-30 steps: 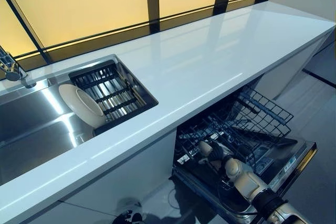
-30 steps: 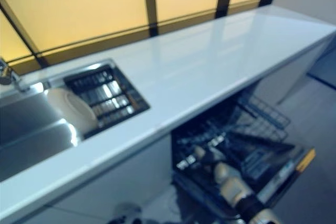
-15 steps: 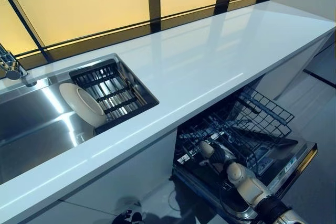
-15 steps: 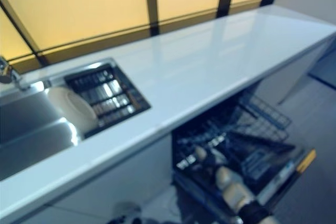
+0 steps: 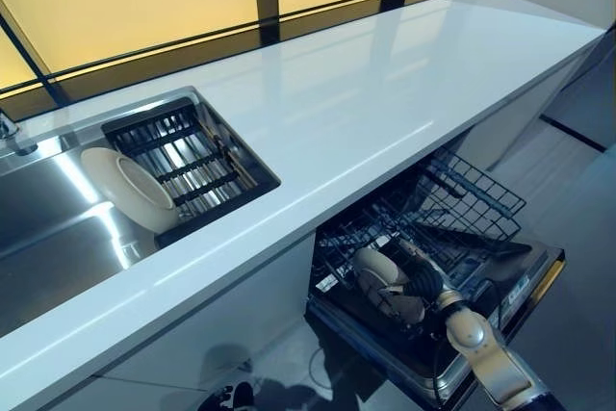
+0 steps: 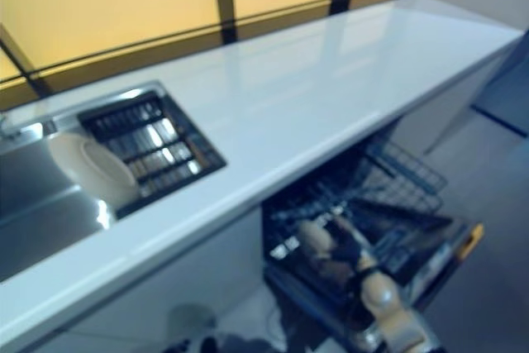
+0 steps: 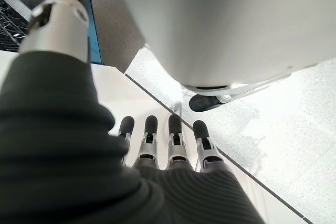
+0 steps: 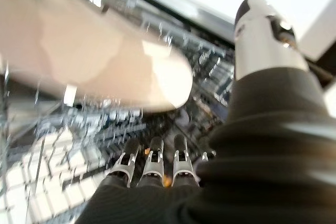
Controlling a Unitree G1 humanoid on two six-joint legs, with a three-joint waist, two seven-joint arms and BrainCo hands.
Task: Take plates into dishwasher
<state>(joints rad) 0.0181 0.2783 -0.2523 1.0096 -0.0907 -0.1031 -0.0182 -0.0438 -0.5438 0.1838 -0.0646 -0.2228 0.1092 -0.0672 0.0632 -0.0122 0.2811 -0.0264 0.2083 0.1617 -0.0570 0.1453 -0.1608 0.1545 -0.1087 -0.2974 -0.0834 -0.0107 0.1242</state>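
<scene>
One plate stands in the dishwasher rack, right hand beside it, fingers straight; another plate leans in the sink.

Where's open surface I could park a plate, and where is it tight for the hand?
The white counter is bare from the sink's right edge to its far end by the window. The drying rack is mostly free, with one plate leaning at its left edge. It is crowded in the dishwasher's lower rack, where the right hand sits among the tines beside a plate.
</scene>
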